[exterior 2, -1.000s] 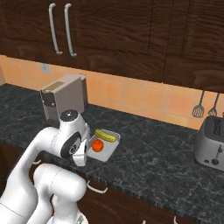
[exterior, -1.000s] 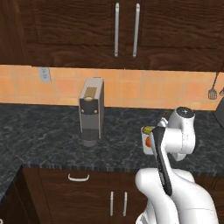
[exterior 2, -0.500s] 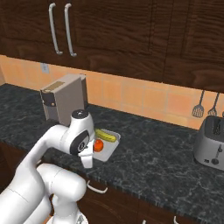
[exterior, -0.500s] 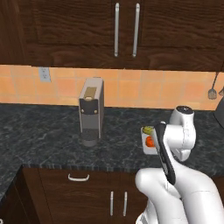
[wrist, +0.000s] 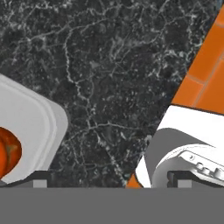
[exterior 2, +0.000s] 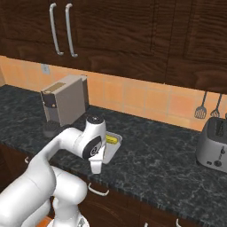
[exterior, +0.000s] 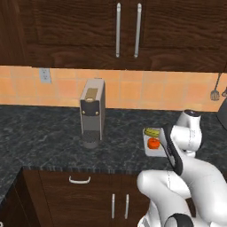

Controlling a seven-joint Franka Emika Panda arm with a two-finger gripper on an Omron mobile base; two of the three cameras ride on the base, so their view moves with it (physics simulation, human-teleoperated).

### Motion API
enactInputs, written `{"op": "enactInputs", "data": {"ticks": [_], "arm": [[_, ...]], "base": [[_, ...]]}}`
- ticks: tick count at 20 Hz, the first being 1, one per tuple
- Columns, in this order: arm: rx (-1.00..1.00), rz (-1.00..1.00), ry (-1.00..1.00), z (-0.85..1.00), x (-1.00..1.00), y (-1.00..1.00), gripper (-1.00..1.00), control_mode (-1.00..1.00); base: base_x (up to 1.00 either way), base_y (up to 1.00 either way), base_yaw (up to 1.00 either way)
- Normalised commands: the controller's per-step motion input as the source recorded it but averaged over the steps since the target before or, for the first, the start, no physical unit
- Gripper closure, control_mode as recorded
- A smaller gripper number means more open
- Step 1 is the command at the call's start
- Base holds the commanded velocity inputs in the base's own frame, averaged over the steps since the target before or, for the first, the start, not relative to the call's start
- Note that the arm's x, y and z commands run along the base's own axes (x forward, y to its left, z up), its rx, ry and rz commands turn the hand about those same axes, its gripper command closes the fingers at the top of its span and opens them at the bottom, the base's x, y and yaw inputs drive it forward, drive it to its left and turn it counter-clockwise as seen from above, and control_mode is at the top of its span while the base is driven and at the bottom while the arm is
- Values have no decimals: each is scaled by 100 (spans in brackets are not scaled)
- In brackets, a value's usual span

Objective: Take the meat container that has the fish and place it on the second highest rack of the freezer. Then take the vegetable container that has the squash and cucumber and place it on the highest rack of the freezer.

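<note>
The gripper (exterior 2: 96, 167) hangs at the counter's (exterior 2: 159, 159) front edge, fingers visible and spread apart. The vegetable container (exterior: 152, 140) lies just behind it, toward the wall, long axis front-to-back.

coffee machine (exterior: 91, 113) on counter (exterior: 40, 133) | tray (exterior 2: 112, 146) right of it | toaster (exterior 2: 213, 142) far right

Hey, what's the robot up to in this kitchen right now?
The arm is bent low over the counter, its gripper hanging at the counter's front edge beside a white tray. The tray holds something orange and something yellow. The fingers hold nothing. A coffee machine stands to the left, a toaster far right.
</note>
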Motion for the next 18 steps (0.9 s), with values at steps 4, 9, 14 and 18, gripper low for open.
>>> {"op": "enactInputs", "data": {"ticks": [4,9,14,18], "arm": [[0,-1,6,-23,21,1,-100,-100],[0,0,0,-16,33,0,-100,-100],[0,-1,0,-10,36,0,-100,-100],[0,0,0,-24,39,0,-100,-100]], "base": [[0,0,0],[0,0,0],[0,0,0],[0,0,0]]}}
